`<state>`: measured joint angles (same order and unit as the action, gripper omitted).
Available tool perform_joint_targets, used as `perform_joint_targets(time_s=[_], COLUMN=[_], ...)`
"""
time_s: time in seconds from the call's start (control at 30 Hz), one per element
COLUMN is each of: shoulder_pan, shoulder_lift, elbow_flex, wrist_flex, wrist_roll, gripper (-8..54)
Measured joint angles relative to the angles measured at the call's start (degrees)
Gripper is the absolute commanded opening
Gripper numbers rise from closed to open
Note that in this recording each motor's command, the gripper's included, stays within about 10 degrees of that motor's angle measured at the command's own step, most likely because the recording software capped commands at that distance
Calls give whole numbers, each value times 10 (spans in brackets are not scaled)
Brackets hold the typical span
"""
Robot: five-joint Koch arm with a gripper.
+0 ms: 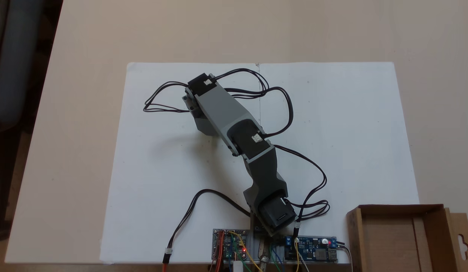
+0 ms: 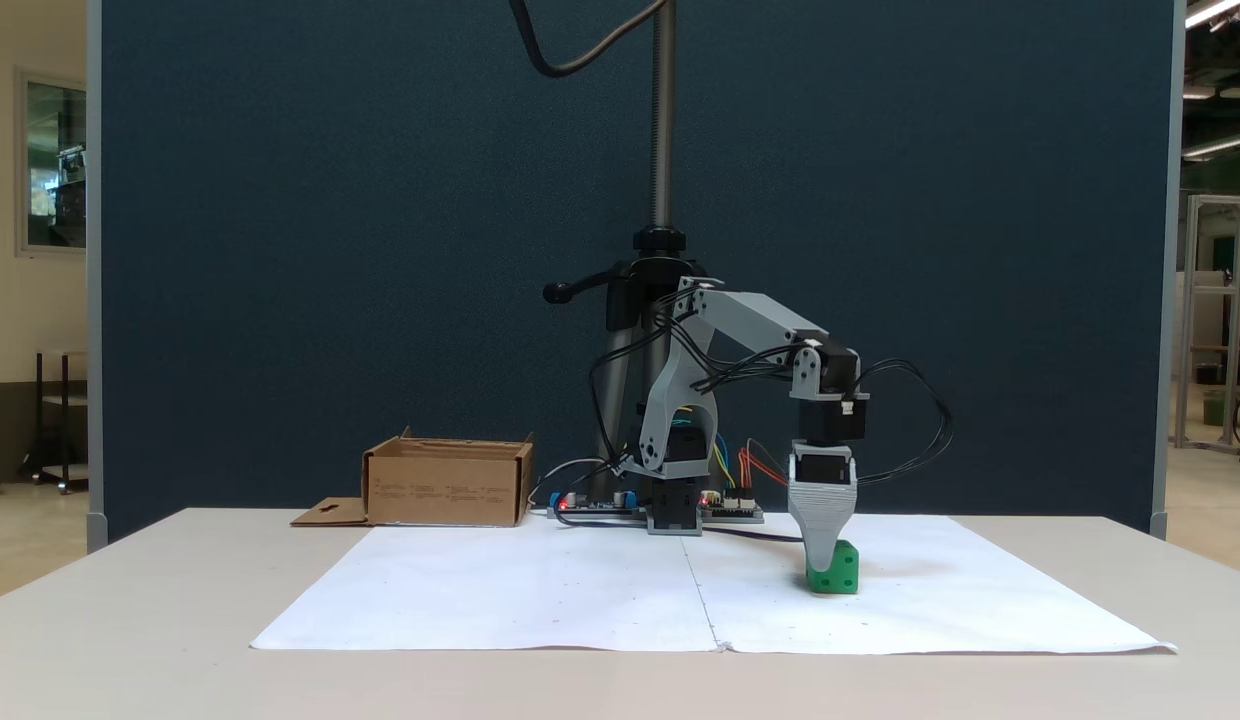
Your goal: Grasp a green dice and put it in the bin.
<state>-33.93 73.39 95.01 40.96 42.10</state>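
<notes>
End effector (image 2: 818, 562) points straight down onto green dice (image 2: 836, 572), which sits on white paper (image 2: 540, 590), on far side of arm base (image 2: 674, 515) from bin (image 2: 448, 484); whether fingers clamp dice, cannot tell. Dice likely light, rigid, smooth plastic, rounded edges: pinch opposite flat faces, mid-height

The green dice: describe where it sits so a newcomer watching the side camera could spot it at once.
Find the white paper sheet on the table, then follow the grey arm down to its gripper, right of the sheet's centre crease. The green dice sits on the paper at the gripper's tip. It is the sole bright green thing there, a small cube with sunken pips, far from the cardboard bin.
</notes>
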Motion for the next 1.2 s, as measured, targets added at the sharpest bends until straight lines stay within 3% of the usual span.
perform_joint_targets(time_s=[0.87,1.2], shoulder_pan=[-19,-11], shoulder_lift=[-47,-47], elbow_flex=[-1,-2], wrist_flex=[-26,-26], wrist_roll=[0,0], gripper=[413,329])
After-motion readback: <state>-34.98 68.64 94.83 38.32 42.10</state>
